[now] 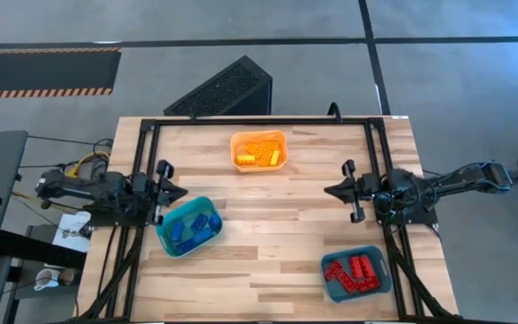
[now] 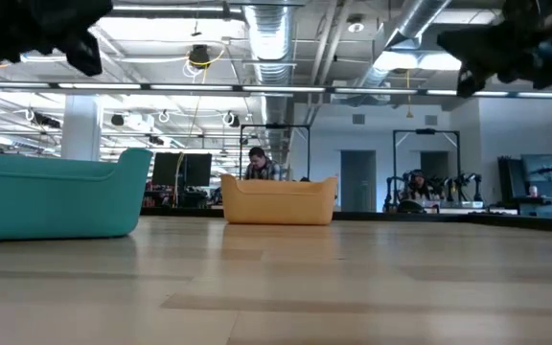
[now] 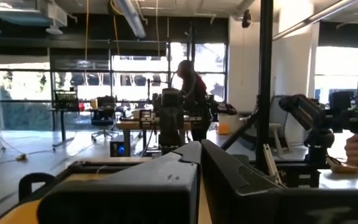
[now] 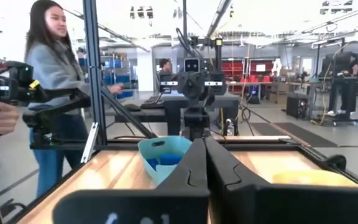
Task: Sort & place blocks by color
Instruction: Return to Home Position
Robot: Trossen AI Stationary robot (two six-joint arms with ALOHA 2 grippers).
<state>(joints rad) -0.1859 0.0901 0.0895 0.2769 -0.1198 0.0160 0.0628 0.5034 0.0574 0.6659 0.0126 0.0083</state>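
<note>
The blocks are all in bins. The blue blocks (image 1: 192,227) lie in the left teal bin (image 1: 165,236), the yellow blocks (image 1: 261,157) in the orange bin (image 1: 235,148), and the red blocks (image 1: 352,272) in the right teal bin (image 1: 325,270).

The left teal bin sits askew near the left edge of the surface (image 1: 277,216). The orange bin stands midway along the far edge. The right teal bin is close to the near right corner. The three are well apart, with bare wood running between them across the middle.

The left pincer (image 1: 183,191) hangs at the left edge, just beside the left teal bin's far corner and above the wood. Its wrist view shows the fingers pressed together on nothing. The right pincer (image 1: 328,190) hangs opposite it at the right edge, apart from every bin, and its fingers are also pressed together and hold nothing. They point at each other across the open middle.

A black frame (image 1: 259,120) runs round the surface, with rails along both sides under the arms. A black box (image 1: 223,90) lies on the floor past the far edge. In the right wrist view a person (image 4: 51,81) stands just outside the frame.
</note>
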